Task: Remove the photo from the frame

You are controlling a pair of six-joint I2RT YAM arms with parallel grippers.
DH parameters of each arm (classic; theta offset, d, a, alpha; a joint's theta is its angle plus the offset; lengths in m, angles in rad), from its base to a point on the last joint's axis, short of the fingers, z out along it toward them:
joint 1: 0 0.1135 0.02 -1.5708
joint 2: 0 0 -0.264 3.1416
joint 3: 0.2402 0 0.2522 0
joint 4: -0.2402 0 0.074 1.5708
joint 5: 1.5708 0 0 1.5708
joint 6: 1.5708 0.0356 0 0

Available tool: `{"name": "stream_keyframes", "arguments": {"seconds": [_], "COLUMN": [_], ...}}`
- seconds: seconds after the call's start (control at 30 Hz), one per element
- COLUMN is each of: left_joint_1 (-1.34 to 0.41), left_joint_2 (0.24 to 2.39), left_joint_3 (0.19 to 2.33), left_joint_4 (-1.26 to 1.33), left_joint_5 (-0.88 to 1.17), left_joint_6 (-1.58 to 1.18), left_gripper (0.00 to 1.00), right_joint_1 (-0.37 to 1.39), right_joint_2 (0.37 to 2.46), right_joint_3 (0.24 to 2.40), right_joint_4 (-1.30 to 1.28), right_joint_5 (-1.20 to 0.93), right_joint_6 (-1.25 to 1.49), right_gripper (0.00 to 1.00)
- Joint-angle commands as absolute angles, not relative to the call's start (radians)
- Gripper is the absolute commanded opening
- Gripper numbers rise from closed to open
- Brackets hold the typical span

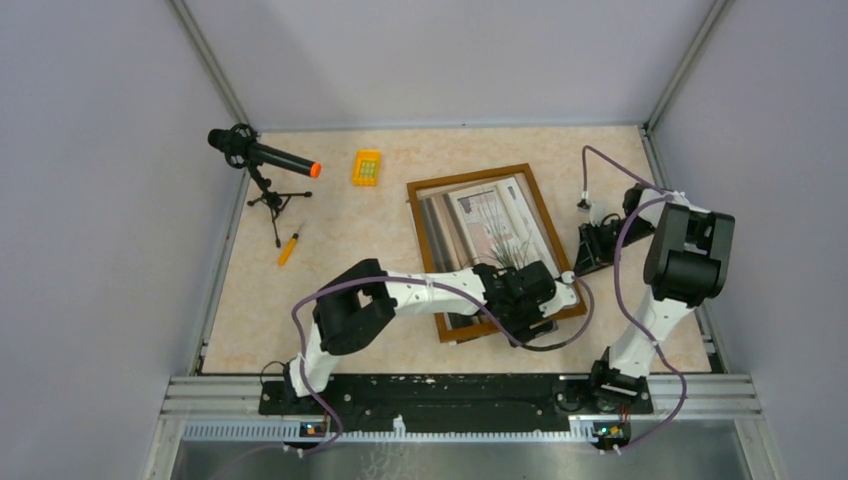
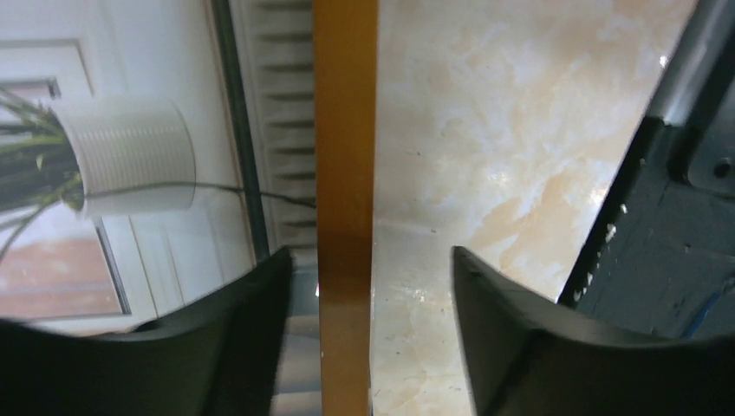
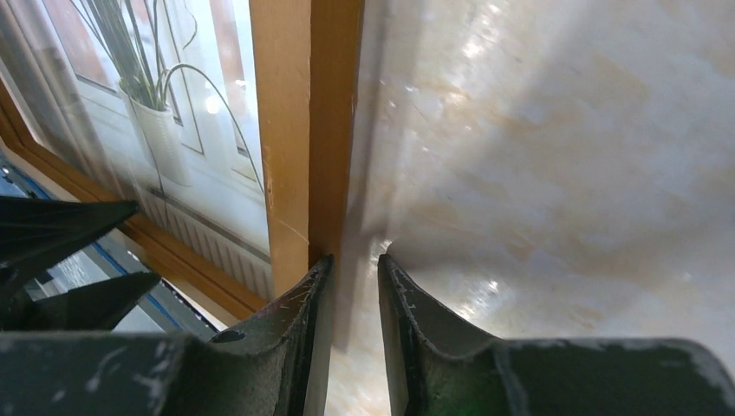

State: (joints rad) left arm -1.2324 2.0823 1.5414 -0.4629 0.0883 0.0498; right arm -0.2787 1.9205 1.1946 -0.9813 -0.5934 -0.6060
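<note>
Left pincer (image 2: 371, 256): stands open, astride the brown rim of the frame (image 2: 345, 130), one finger over the photo (image 2: 130, 156), the other over bare bench (image 2: 485, 130); shows a gap to the wood on both sides and holds nothing. From above, reaches across (image 1: 535, 292) to the frame's near right corner.

Right pincer (image 3: 355, 260): sits low at the frame's (image 3: 303, 104) outer right edge, fingers drawn nearly together with only a thin slit between; left finger meets the rim's outer side in the wrist view, right finger over the bench (image 3: 537, 173); cannot tell whether any wood is actually pinched. From above, lies just beside the right rim (image 1: 590, 245), close to the left pincer.

Frame (image 1: 465, 173): lies flat on the bench (image 1: 330, 240), turned slightly, right of centre, between the two arms.

Photo (image 1: 490, 220): sits inside the frame, face up, with spiky green leaves, a white ribbed pot and a window in the print (image 3: 156, 130); glossy, with glare across it.

Elsewhere on the bench, well apart from the frame: black microphone (image 1: 262, 155) with an orange tip on a small tripod at the far left, yellow box (image 1: 367, 167) to its right, small orange tool (image 1: 288, 247) nearer the arms
</note>
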Motion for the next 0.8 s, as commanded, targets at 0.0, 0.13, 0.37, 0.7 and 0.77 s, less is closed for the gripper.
{"name": "stream_keyframes", "arguments": {"seconds": [0.0,0.13,0.37,0.7,0.77], "left_joint_1": [-1.161,-0.956,-0.559,-0.391,-0.387], "left_joint_2": [1.888,1.679,1.534,1.656,1.677], "left_joint_3": [1.471,1.295,1.027,0.990,0.995], "left_joint_4": [-0.428,-0.389,-0.362,-0.316,-0.306], "left_joint_5": [0.227,0.379,0.515,0.501,0.506], "left_joint_6": [0.050,0.013,-0.057,-0.090,-0.093], "left_gripper": [0.85,0.99,0.99,0.95,0.96], "right_joint_1": [-0.210,-0.185,-0.140,-0.053,-0.071], "right_joint_2": [2.014,2.044,2.024,1.957,1.937], "right_joint_3": [1.189,1.177,1.059,0.975,0.982], "right_joint_4": [-0.810,-0.807,-0.790,-0.813,-0.829], "right_joint_5": [-0.465,-0.466,-0.510,-0.579,-0.579], "right_joint_6": [-0.626,-0.624,-0.616,-0.588,-0.590], "right_gripper": [0.28,0.27,0.27,0.31,0.41]}}
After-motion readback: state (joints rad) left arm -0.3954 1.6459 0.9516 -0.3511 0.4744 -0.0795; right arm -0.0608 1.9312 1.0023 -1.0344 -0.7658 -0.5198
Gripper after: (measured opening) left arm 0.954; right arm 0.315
